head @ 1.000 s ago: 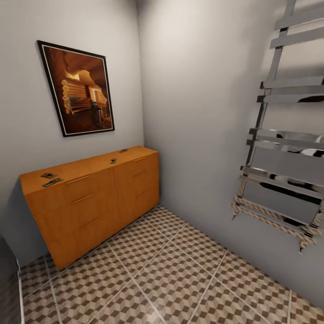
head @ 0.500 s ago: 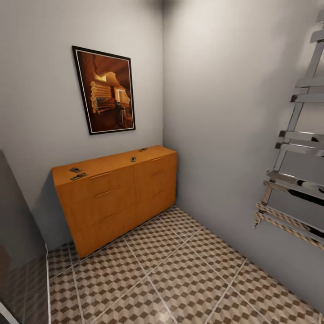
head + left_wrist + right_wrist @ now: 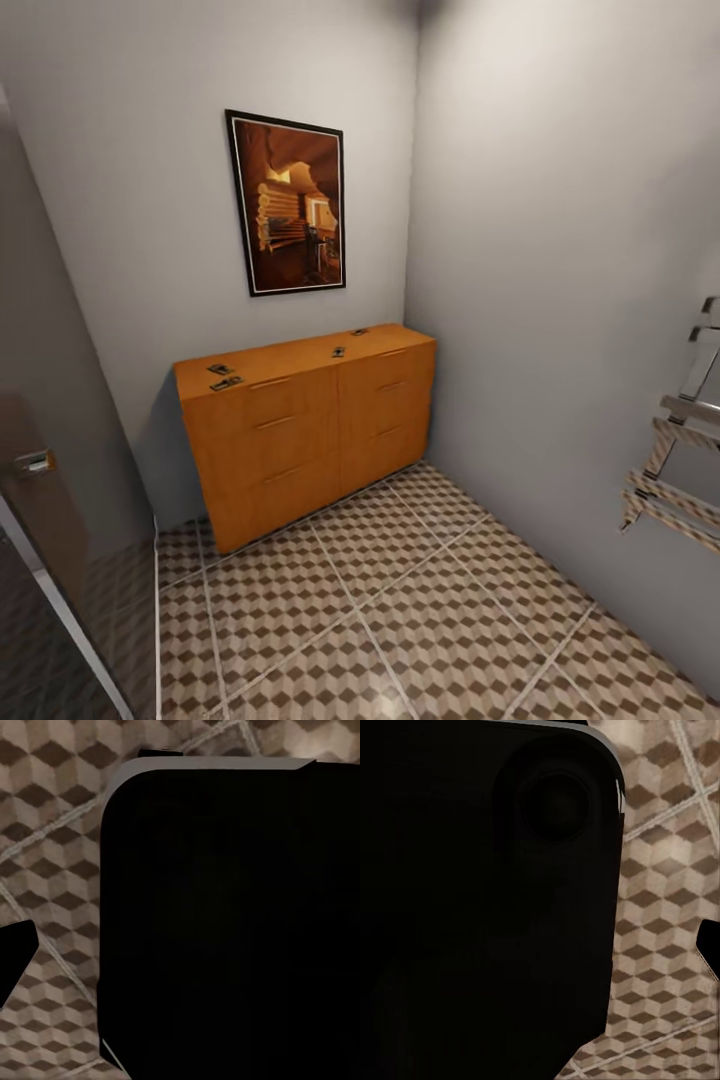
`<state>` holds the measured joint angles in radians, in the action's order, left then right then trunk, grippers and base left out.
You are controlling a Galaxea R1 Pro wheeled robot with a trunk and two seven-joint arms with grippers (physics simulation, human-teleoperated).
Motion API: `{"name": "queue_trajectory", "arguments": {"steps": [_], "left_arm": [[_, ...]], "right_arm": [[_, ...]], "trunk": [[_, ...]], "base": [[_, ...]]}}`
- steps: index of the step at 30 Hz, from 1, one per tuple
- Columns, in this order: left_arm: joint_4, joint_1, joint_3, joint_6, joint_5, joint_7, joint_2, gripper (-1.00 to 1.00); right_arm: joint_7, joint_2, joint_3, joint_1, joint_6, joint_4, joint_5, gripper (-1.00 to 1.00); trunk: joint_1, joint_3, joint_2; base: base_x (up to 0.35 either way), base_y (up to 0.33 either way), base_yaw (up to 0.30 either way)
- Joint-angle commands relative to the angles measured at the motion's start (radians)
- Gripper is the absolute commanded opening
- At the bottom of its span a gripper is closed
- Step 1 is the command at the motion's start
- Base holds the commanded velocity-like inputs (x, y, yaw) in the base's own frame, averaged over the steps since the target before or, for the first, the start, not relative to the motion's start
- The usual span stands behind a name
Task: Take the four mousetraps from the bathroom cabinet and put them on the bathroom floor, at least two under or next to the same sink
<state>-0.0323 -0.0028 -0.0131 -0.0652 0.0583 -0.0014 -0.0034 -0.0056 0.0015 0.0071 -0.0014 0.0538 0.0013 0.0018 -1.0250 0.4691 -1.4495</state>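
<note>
Head view: a wide orange-brown wooden cabinet [image 3: 310,420] with flat top and slim bar handles is standing against the grey back wall, its right end reaching into the room corner. Four small flat brown mousetraps with pale metal parts are lying on its top. Two are sitting close together at the left end near the front edge: one [image 3: 220,369] just behind the other [image 3: 227,382]. A third [image 3: 339,352] is lying near the middle of the top, toward the front edge. The fourth [image 3: 359,331] is resting further right, near the back edge.

A framed brown-toned picture [image 3: 291,205] is hanging on the wall above the cabinet. The bathroom floor [image 3: 400,600], tiled in a brown, beige and white cube pattern with pale grout lines, is running from the cabinet's base toward the camera. A chrome rail rack [image 3: 675,470] is showing at the right wall.

Wrist views: a large black body is blocking most of each frame, with cube-patterned tile around it. Jaw state of either gripper: cannot tell from these frames.
</note>
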Motion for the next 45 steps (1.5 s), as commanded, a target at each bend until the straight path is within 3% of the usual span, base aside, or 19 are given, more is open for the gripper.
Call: {"name": "queue_trajectory", "arguments": {"steps": [1,13,22,45], "left_arm": [[0.000,0.000,-0.001,-0.002,0.006,0.000,0.000,1.00],[0.000,0.000,-0.001,-0.002,0.006,0.000,-0.001,1.00],[0.000,0.000,0.000,0.000,0.006,0.000,0.000,1.00],[0.000,0.000,0.001,0.004,0.006,0.000,0.000,1.00]], "right_arm": [[-0.001,0.000,0.001,0.000,0.003,0.000,0.000,1.00],[-0.001,0.000,0.001,0.000,0.003,0.000,0.001,1.00],[0.000,-0.001,0.001,0.000,0.002,0.000,0.002,1.00],[0.001,-0.001,0.002,0.000,0.001,0.000,0.002,1.00]], "trunk": [[0.000,0.001,0.000],[0.000,0.001,0.000],[0.000,0.001,0.000],[0.000,0.001,0.000]], "base": [[0.000,0.000,0.273],[0.000,0.000,0.262],[0.048,-0.001,0.076],[0.275,-0.090,0.004]]}}
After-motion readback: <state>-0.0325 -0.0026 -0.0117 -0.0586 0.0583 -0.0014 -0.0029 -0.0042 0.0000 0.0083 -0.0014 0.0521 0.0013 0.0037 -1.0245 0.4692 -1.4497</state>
